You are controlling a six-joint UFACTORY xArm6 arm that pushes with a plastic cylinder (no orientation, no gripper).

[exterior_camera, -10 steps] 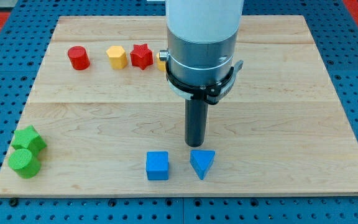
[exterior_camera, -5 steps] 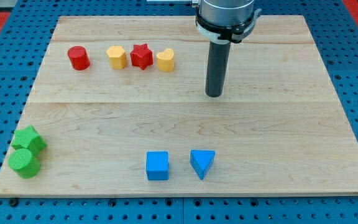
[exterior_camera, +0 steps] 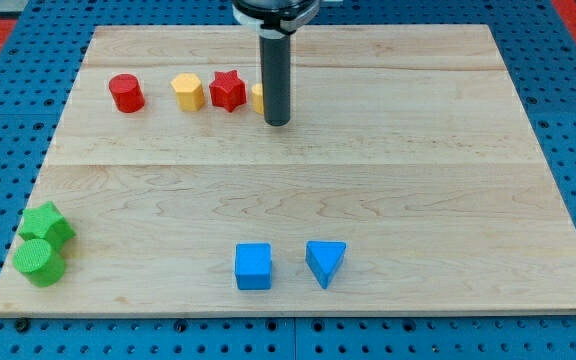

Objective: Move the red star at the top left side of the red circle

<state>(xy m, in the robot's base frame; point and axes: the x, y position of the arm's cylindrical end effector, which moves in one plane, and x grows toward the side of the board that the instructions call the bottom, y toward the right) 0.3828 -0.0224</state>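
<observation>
So, camera view only. Landmark: the red star (exterior_camera: 227, 90), in the top row of the wooden board (exterior_camera: 448, 180). To the star's left sits a yellow hexagon block (exterior_camera: 188, 91), touching or nearly so; further left, the red circle (exterior_camera: 126, 93). On the star's right is a yellow block (exterior_camera: 257, 97), shape unclear since the rod covers most of it. My tip (exterior_camera: 277, 123) sits just right of and slightly below the star, overlapping that yellow block. There's no claw on this rig, so nothing to open or close. Judgement: the tip is staged on the star's right to shove it leftward, but the hexagon blocks a straight path. Well below the star: blue cube (exterior_camera: 253, 267), blue triangle (exterior_camera: 326, 262); far lower left, two green blocks (exterior_camera: 42, 243). No labels or writing visible.
</observation>
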